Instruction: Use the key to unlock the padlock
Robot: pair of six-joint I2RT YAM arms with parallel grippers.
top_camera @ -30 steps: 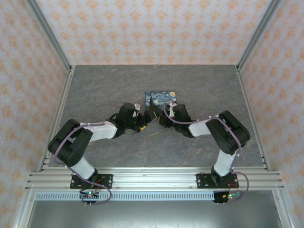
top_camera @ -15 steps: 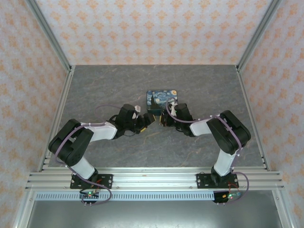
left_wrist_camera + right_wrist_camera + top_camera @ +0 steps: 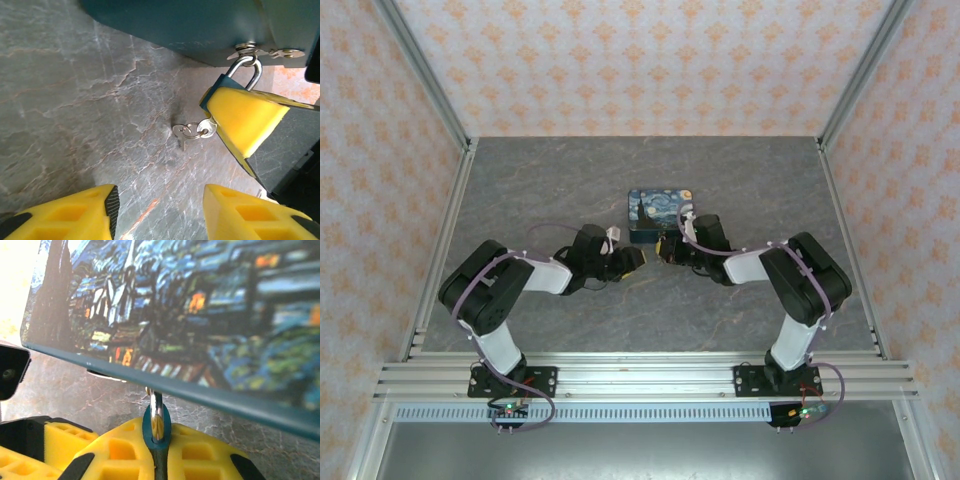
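Where the painted box (image 3: 660, 205) shows its front wall, the padlock (image 3: 156, 429) hangs by its shackle from the box's hasp. The right gripper (image 3: 156, 455) has its yellow pads clamped on the padlock's body. The key (image 3: 206, 128), on a small ring, sits at the padlock's lower end, just below the box. The left gripper (image 3: 159, 210) has its fingers apart and empty, near the box front and short of the key.

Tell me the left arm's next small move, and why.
Probably ease the left gripper forward onto the key and close. Its jaws stand open with nothing between them, the key lies on its ring beside the padlock, and the right gripper clamps that padlock at the box.
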